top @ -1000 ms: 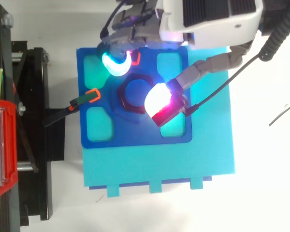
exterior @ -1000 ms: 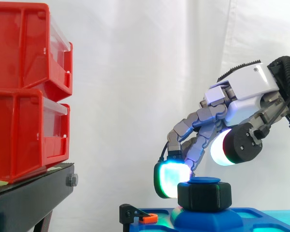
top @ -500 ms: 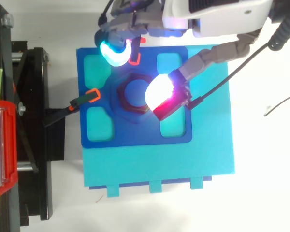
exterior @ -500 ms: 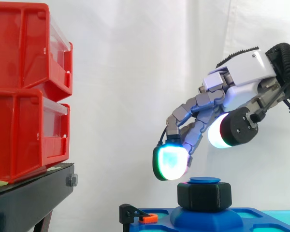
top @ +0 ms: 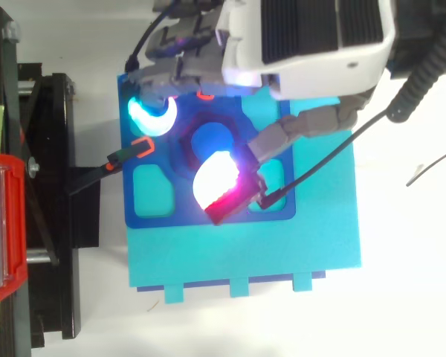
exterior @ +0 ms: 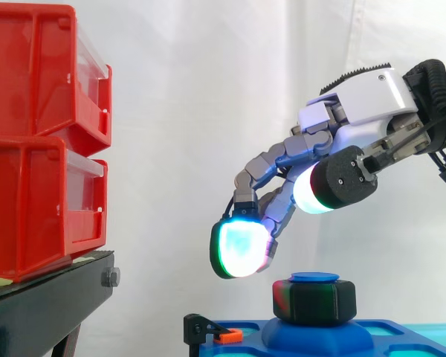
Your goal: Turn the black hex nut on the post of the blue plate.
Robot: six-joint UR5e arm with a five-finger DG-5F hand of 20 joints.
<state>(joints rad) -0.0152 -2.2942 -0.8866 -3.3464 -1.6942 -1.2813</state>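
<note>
The black hex nut sits on the blue post at the middle of the blue plate. My hand hovers above and to the left of the nut, clear of it. Its fingers are relaxed and spread, holding nothing. A glowing fingertip pad hangs left of the nut at about its top. In the top view the hand covers the plate's far side, with one bright pad near the post and a cyan pad at the plate's far left.
Two red bins are stacked on a black stand at the left. An orange-tipped black clamp grips the plate's left edge. The plate rests on a cyan base. A thin dark wire lies at the right.
The hand has let go of the nut, lifted off it and moved left, its fingers spreading. The nut stays on the post.
</note>
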